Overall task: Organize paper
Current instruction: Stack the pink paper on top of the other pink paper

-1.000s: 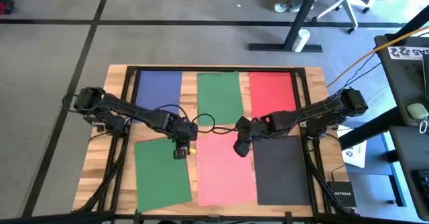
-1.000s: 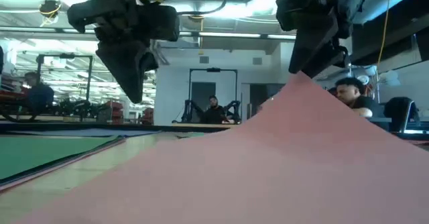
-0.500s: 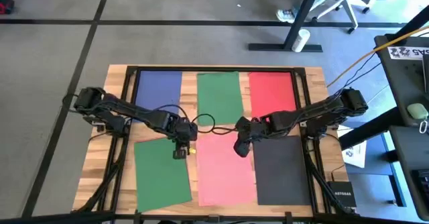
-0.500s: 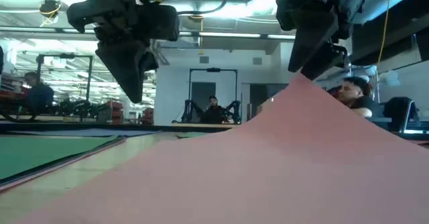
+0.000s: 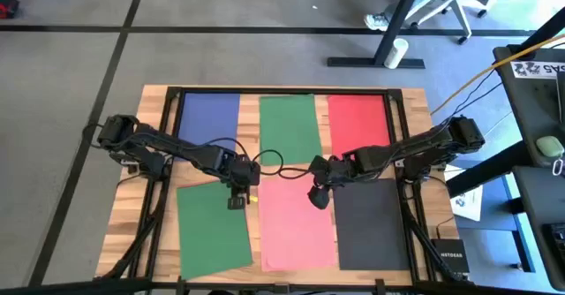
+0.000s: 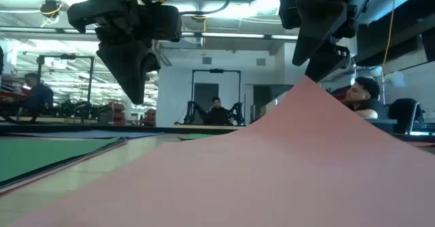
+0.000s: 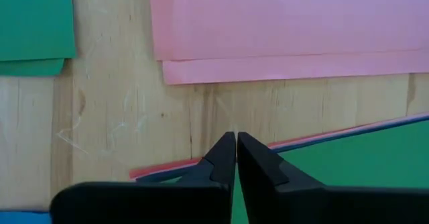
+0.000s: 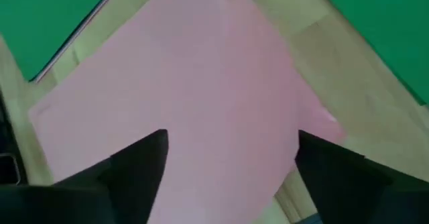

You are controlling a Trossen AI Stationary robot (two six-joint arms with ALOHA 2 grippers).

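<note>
Wood table (image 5: 415,127): right gripper (image 5: 317,197) open at raised pink sheet (image 5: 296,229) corner.

The whole table (image 5: 415,109) is seen straight down from overhead, crossed level from tabletop height, and viewed close by both wrist cams, the pink sheet (image 5: 296,229) shared.

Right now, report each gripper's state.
Left gripper: shut, holding nothing.
Right gripper: open, fingers spread over the pink sheet.
</note>
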